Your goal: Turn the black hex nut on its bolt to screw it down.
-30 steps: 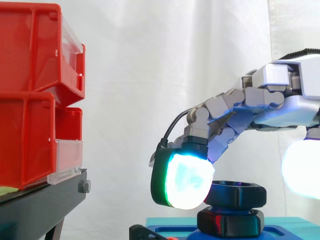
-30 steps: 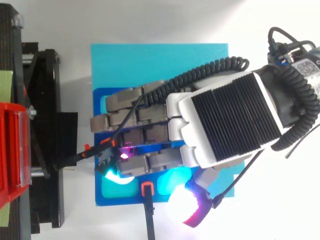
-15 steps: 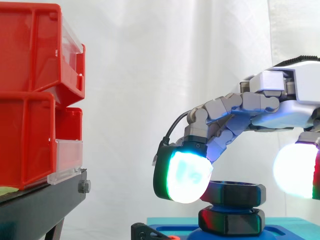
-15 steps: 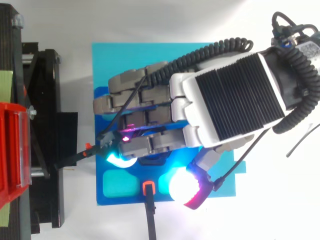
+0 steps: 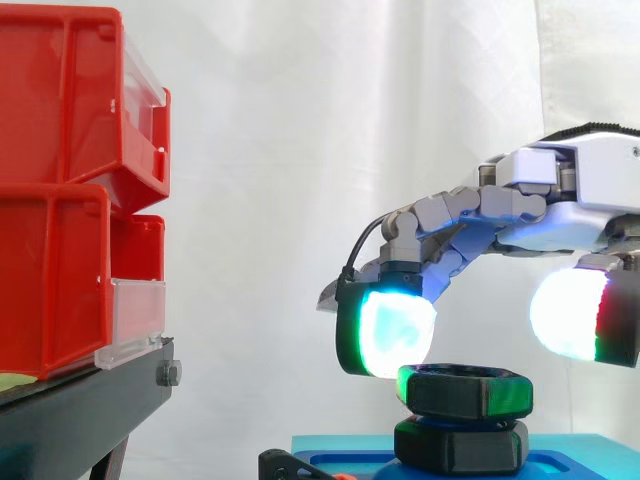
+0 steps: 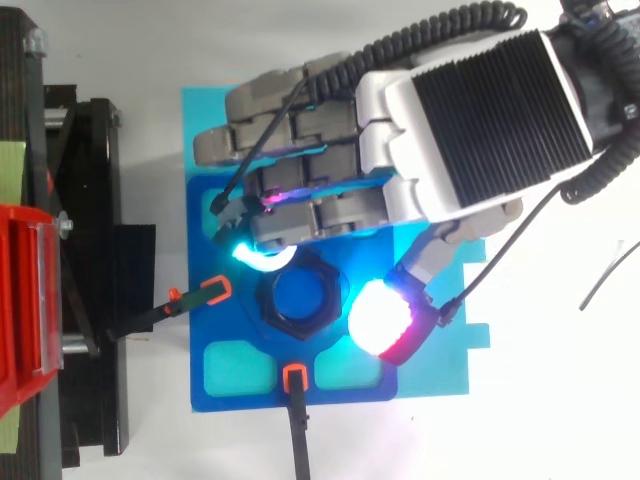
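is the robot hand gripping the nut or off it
Off it: the robot hand is open, its thumb pad clear above the black hex nut.

The hand (image 6: 480,110) has moved off the black hex nut (image 6: 300,329) and shifted toward the far side, leaving the nut uncovered from above.

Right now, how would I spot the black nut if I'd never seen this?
Find the blue plate beside the red bins. On it, below the robot hand, two black six-sided pieces are stacked. The hex nut is the upper one, a ring with blue showing through its hole.
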